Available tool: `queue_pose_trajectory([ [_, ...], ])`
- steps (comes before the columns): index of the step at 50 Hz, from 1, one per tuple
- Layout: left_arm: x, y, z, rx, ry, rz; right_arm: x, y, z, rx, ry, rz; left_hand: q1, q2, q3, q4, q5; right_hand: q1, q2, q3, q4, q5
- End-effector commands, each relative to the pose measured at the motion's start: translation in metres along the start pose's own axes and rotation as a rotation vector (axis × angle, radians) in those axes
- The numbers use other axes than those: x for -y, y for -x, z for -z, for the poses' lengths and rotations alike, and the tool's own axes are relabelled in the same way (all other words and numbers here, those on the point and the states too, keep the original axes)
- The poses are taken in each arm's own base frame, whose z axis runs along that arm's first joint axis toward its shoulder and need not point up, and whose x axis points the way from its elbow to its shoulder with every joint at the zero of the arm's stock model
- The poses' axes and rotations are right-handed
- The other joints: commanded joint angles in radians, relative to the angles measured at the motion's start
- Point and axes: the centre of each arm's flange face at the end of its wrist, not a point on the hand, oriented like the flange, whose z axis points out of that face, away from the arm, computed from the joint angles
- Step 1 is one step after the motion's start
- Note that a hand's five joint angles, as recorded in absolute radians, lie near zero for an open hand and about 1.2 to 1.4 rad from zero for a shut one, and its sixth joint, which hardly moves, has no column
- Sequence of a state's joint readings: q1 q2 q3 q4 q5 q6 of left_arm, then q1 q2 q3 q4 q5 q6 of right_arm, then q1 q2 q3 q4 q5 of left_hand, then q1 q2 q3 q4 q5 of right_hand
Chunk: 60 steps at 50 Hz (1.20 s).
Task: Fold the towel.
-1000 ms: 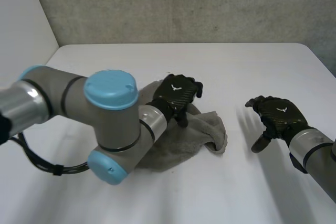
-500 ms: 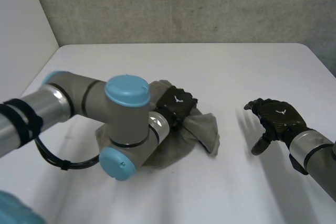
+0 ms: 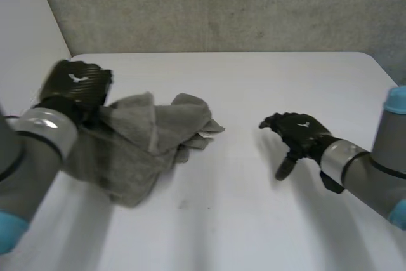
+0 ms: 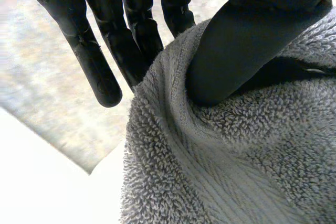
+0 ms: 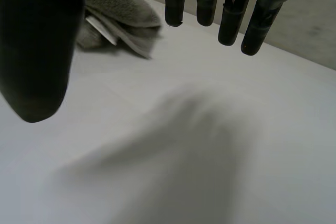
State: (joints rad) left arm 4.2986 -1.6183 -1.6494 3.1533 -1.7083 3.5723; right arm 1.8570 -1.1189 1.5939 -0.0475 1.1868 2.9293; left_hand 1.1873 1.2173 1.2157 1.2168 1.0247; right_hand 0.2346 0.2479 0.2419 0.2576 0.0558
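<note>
Head view: left hand (image 3: pixel 75 84) sits at the towel's left end, its back towards the camera, so I cannot read its fingers from here. Towel (image 3: pixel 149 134) is grey and bunched in loose folds on the left half of the table (image 3: pixel 254 220). Its left end rises to the hand, and the left arm (image 3: pixel 28 157) covers part of its near edge. I cannot tell how much of it rests on the table. Right hand (image 3: pixel 298 134) hangs over bare table, well apart from the towel, fingers relaxed and holding nothing.

Left wrist view: thumb (image 4: pixel 247 45) is pressed into a fold of towel, with the cloth's hemmed edge pinched between it and the fingers (image 4: pixel 142 30) behind. One outer finger stands clear of the cloth. The rest of the towel runs out of frame, so I cannot say which corner this is.

Right wrist view: fingers (image 5: pixel 231 17) are straight and spread away from the thumb (image 5: pixel 34 51), nothing between them. Beyond the fingertips lies the towel's near end, a small white label (image 5: pixel 102 29) showing under a fold.
</note>
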Motion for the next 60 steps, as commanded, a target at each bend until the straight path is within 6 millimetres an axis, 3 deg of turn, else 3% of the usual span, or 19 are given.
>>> queue_pose_trajectory([
  [1, -0.005, 0.030, 0.014, 0.087, -0.002, 0.016, 0.014, 0.047, -0.023, 0.125, -0.045, 0.037, 0.209, 0.179, 0.181, 0.180, 0.197, -0.060, -0.073, -0.067, -0.083, -0.056],
  [11, -0.008, 0.047, 0.025, 0.121, -0.018, 0.030, 0.039, 0.088, -0.053, 0.156, -0.149, 0.068, 0.209, 0.179, 0.181, 0.180, 0.197, -0.060, -0.073, -0.067, -0.083, -0.056],
  [17, -0.005, 0.049, 0.030, 0.131, -0.034, 0.032, 0.051, 0.098, -0.080, 0.144, -0.207, 0.032, 0.209, 0.179, 0.181, 0.180, 0.197, -0.060, -0.073, -0.067, -0.083, -0.056],
  [25, 0.007, 0.053, 0.039, 0.145, -0.089, 0.101, 0.051, 0.107, -0.109, 0.182, -0.206, -0.039, 0.209, 0.179, 0.181, 0.180, 0.197, -0.060, -0.073, -0.067, -0.083, -0.056],
  [39, 0.031, 0.055, 0.058, 0.098, -0.217, 0.242, 0.065, 0.133, -0.132, 0.242, -0.326, -0.065, 0.209, 0.179, 0.181, 0.180, 0.197, -0.060, -0.073, -0.067, -0.083, -0.056],
  [47, 0.038, 0.058, 0.070, 0.113, -0.260, 0.241, 0.058, 0.158, -0.136, 0.347, -0.341, -0.080, 0.209, 0.179, 0.181, 0.180, 0.197, 0.115, 0.101, 0.107, 0.092, 0.119],
  [49, 0.039, 0.059, 0.070, 0.114, -0.263, 0.241, 0.052, 0.168, -0.136, 0.371, -0.330, -0.079, 0.209, 0.179, 0.181, 0.180, 0.197, 0.377, 0.364, 0.370, 0.354, 0.381],
  [50, 0.039, 0.059, 0.070, 0.116, -0.262, 0.241, 0.052, 0.168, -0.136, 0.371, -0.330, -0.079, 0.209, 0.179, 0.181, 0.180, 0.197, 0.379, 0.365, 0.371, 0.356, 0.383],
  [52, 0.039, 0.059, 0.070, 0.117, -0.264, 0.241, 0.054, 0.166, -0.137, 0.353, -0.342, -0.081, 0.209, 0.179, 0.181, 0.180, 0.197, 1.039, 1.025, 1.031, 1.016, 1.043],
  [54, 0.039, 0.059, 0.069, 0.116, -0.262, 0.241, 0.058, 0.164, -0.137, 0.330, -0.357, -0.084, 0.209, 0.179, 0.181, 0.180, 0.197, 1.160, 1.147, 1.153, 1.137, 1.165],
  [58, 0.035, 0.060, 0.064, 0.120, -0.250, 0.241, 0.073, 0.152, -0.135, 0.228, -0.400, -0.087, 0.209, 0.179, 0.181, 0.180, 0.197, 1.162, 1.148, 1.154, 1.139, 1.166],
  [60, 0.034, 0.061, 0.061, 0.127, -0.246, 0.241, 0.098, 0.127, -0.128, 0.097, -0.445, -0.064, 0.209, 0.179, 0.181, 0.180, 0.197, 1.162, 1.148, 1.154, 1.139, 1.166],
])
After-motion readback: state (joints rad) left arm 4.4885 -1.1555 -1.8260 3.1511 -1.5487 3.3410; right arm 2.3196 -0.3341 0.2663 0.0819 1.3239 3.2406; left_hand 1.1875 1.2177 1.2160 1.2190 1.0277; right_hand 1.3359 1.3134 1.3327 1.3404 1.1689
